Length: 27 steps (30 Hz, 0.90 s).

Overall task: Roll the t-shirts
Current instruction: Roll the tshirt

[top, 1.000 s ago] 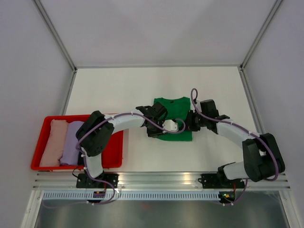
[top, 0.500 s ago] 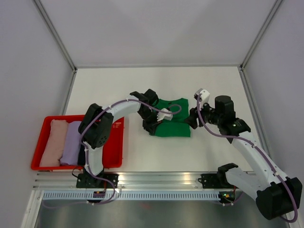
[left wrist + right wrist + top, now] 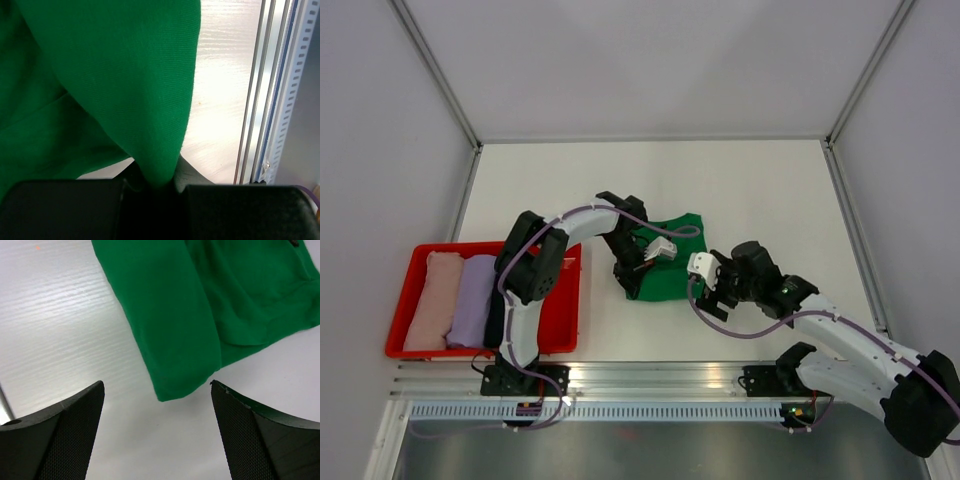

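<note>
Left fingers: my left gripper (image 3: 155,187) is pinched narrow on a fold of the green t-shirt (image 3: 672,280). The cloth rises out of the pinch and drapes away toward 11 o'clock in the left wrist view.
Right fingers: my right gripper (image 3: 156,385) stands wide and holds nothing, hovering over bare table (image 3: 60,315).
Green t-shirt: mid-table, bunched and partly lifted, not yet rolled.
Where it lies from my right fingers: from above, at about 10 o'clock and just beside them. In the right wrist view its nearest corner points down into the gap between the two tips.
Long axis: that near flap runs from 11 to 5 o'clock across the right wrist view. From above the whole heap runs roughly 1 to 7.
Nearer arm: the left already has it, and the right is close but apart from the cloth.
Other shirts: pink roll (image 3: 430,300), lavender roll (image 3: 470,300) and a black one (image 3: 496,322) lie side by side in the red tray (image 3: 405,350), at 9 o'clock from the green one.
What I judge the move turns on: my right fingers reaching toward 12 o'clock to take that hanging corner.
</note>
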Tool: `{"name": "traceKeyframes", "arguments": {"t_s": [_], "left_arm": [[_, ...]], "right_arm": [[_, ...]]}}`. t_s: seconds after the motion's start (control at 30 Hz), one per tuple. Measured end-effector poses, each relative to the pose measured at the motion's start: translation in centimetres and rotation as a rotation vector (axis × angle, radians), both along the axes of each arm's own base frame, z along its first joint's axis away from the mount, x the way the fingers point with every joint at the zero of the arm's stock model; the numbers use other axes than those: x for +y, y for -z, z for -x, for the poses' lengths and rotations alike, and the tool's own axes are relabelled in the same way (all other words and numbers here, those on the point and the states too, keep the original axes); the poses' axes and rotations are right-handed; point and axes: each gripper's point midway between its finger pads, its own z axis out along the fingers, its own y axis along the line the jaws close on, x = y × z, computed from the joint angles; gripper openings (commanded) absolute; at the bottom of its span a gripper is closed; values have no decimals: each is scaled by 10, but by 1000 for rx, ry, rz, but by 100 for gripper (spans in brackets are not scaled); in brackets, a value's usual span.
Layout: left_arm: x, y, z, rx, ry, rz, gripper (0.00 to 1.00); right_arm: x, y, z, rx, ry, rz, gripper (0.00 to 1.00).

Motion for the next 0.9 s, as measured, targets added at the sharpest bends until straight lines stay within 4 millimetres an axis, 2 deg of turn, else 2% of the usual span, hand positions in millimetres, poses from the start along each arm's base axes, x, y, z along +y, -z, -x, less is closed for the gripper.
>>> {"name": "traceKeyframes", "arguments": {"t_s": [0.23, 0.4, 0.5, 0.53, 0.63, 0.73, 0.8, 0.87, 0.9], "left_arm": [[0, 3, 0, 14, 8, -9, 2], [0, 3, -1, 18, 10, -11, 2], [1, 4, -1, 23, 10, -13, 2], [1, 4, -1, 25, 10, -15, 3], [2, 4, 0, 28, 13, -16, 8], [2, 4, -1, 26, 15, -14, 18], [3, 4, -1, 24, 17, -12, 34], [4, 4, -2, 22, 17, -10, 49], [5, 4, -3, 22, 15, -10, 52]], "right_arm": [[4, 21, -20, -99, -88, 92, 93], [2, 45, -21, -88, -167, 177, 91], [1, 51, -22, -94, -194, 205, 66], [1, 51, -22, -98, -197, 207, 48], [2, 53, -23, -99, -201, 210, 28], [2, 56, -22, -86, -201, 212, 14], [2, 58, -21, -74, -201, 214, 5], [1, 58, -18, -58, -199, 219, 2], [1, 57, -17, -50, -198, 221, 1]]}}
